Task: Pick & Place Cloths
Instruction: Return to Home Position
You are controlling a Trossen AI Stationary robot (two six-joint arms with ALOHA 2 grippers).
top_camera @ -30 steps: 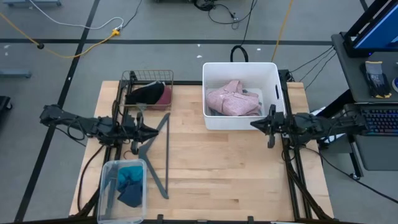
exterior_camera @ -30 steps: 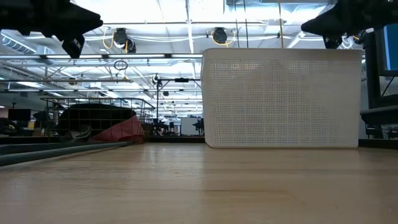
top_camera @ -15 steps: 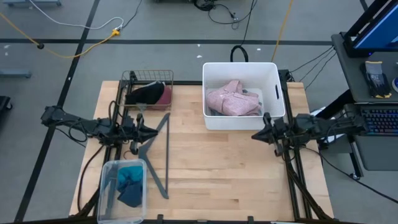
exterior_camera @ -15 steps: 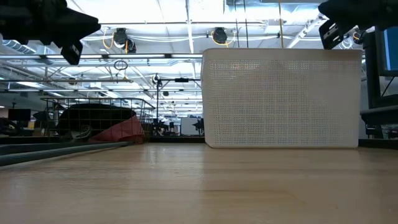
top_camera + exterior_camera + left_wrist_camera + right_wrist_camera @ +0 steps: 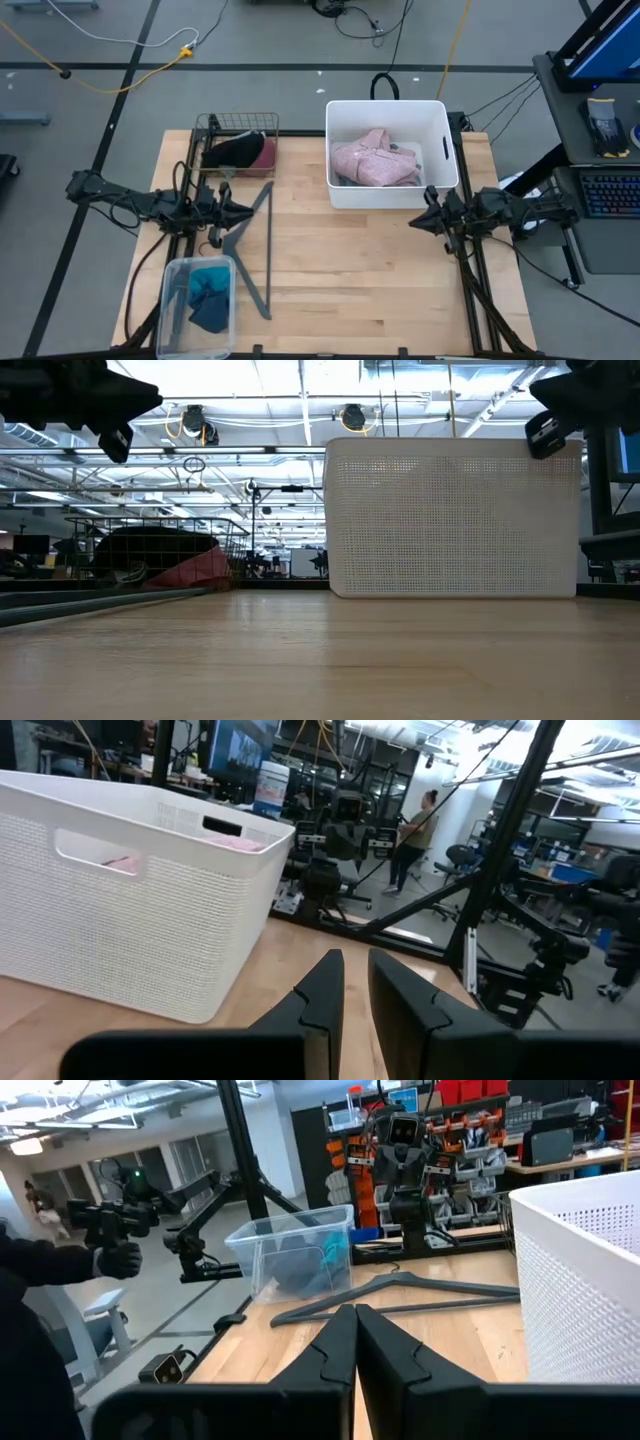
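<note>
Pink shirt [image 5: 375, 160] lies in the tub [image 5: 390, 197] — right hand [image 5: 412, 221] closed near its corner, left hand [image 5: 250, 212] barely parted over the bench [image 5: 350, 270].

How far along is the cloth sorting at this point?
Done: the pink shirt lies in the white bin, black and maroon pieces in the wire basket, teal cloths in the clear container. In hand: nothing; left pincer and right pincer hang empty above the table. Left: only a grey hanger lies loose, so sorting looks finished.
</note>
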